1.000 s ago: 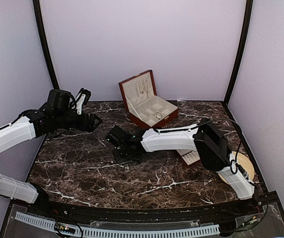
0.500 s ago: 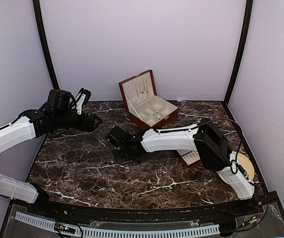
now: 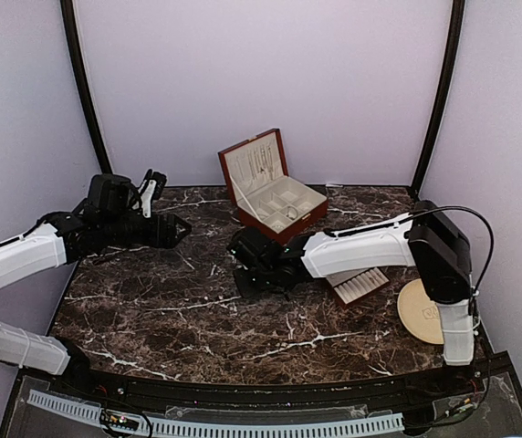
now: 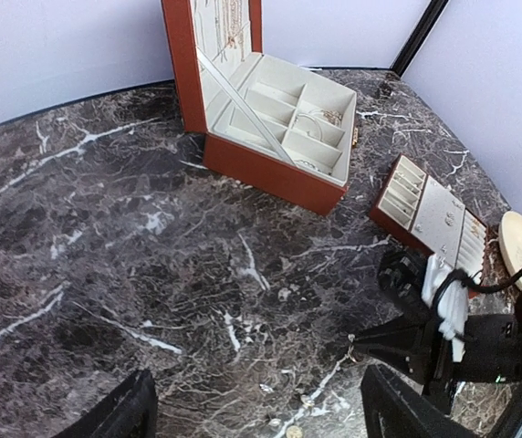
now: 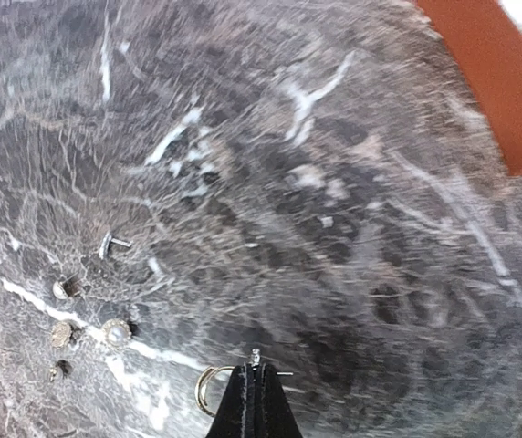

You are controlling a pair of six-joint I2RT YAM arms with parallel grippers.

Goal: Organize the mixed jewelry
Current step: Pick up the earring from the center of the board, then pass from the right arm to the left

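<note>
The mixed jewelry lies loose on the dark marble: a T-shaped stud (image 5: 110, 244), a pearl stud (image 5: 115, 333) and a few specks (image 5: 60, 335), seen also as small glints (image 4: 266, 388) in the left wrist view. My right gripper (image 5: 255, 370) is shut on a thin silvery hoop earring (image 5: 201, 388), just above the table; its pinched tips (image 4: 354, 345) show a tiny glint. In the top view the right gripper (image 3: 254, 274) is left of centre. My left gripper (image 4: 261, 422) hangs open above the marble, nothing between its fingers (image 4: 115, 415), at the left (image 3: 175, 228).
The red-brown wooden box (image 3: 272, 196) stands open at the back, with cream compartments (image 4: 288, 114). A small ring tray (image 3: 361, 285) lies to the right of the right gripper, and the round beige plate (image 3: 419, 310) sits at the right edge.
The right gripper closed on the hoop earring and moved right, uncovering the tray and plate. The left arm stayed about where it was.
</note>
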